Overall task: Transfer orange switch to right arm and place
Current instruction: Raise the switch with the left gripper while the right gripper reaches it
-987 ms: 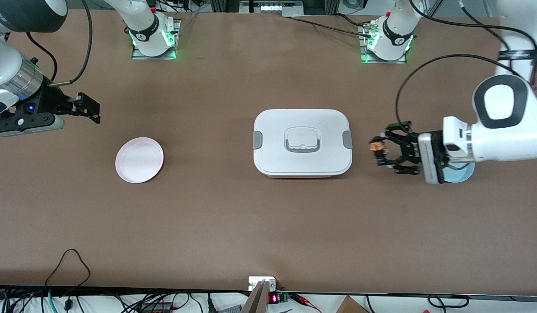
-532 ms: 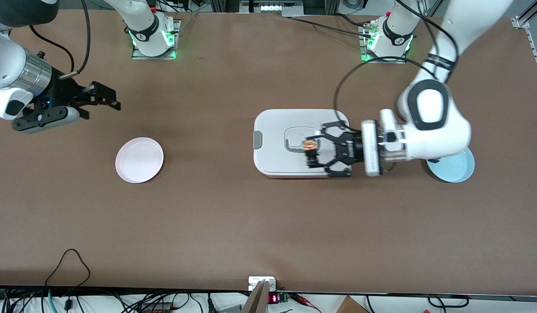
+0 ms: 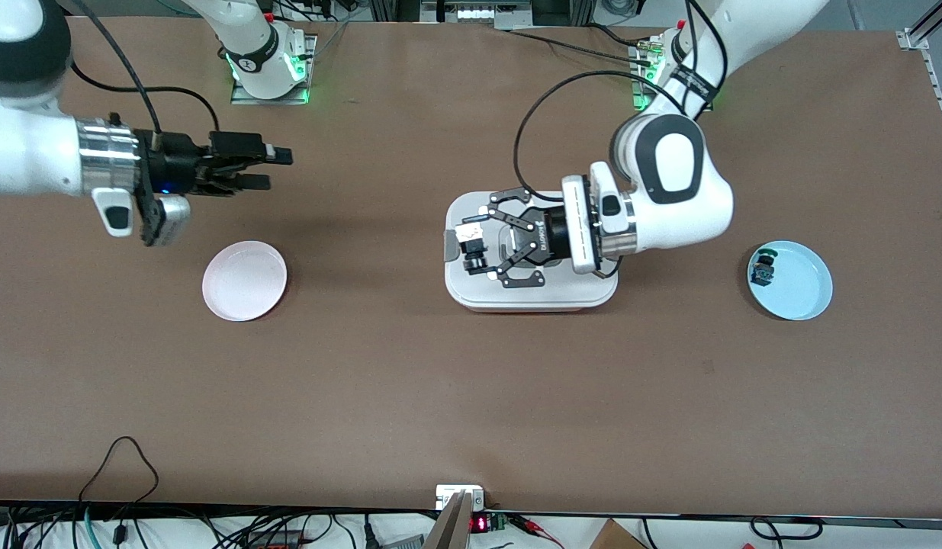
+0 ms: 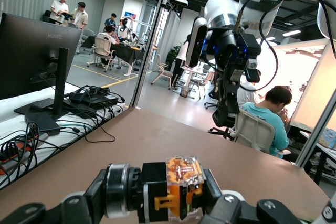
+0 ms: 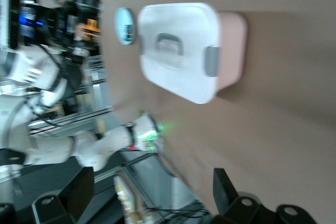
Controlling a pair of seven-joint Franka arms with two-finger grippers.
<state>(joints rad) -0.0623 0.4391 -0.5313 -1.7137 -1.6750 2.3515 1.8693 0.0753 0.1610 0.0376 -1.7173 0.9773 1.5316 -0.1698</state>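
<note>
The orange switch [image 4: 181,187] sits clenched in the left claw [image 3: 478,250], held over the white lidded box [image 3: 471,293]. The right claw [image 3: 261,169] hangs released above the bench [image 3: 471,396], near the pink plate [image 3: 244,280].

A white lidded container [image 3: 482,293] with grey side latches sits mid-table [image 3: 471,396]. A pink plate [image 3: 244,280] lies toward the right arm's end. A light blue plate [image 3: 802,282] toward the left arm's end holds a small green-topped black part [image 3: 763,266].
</note>
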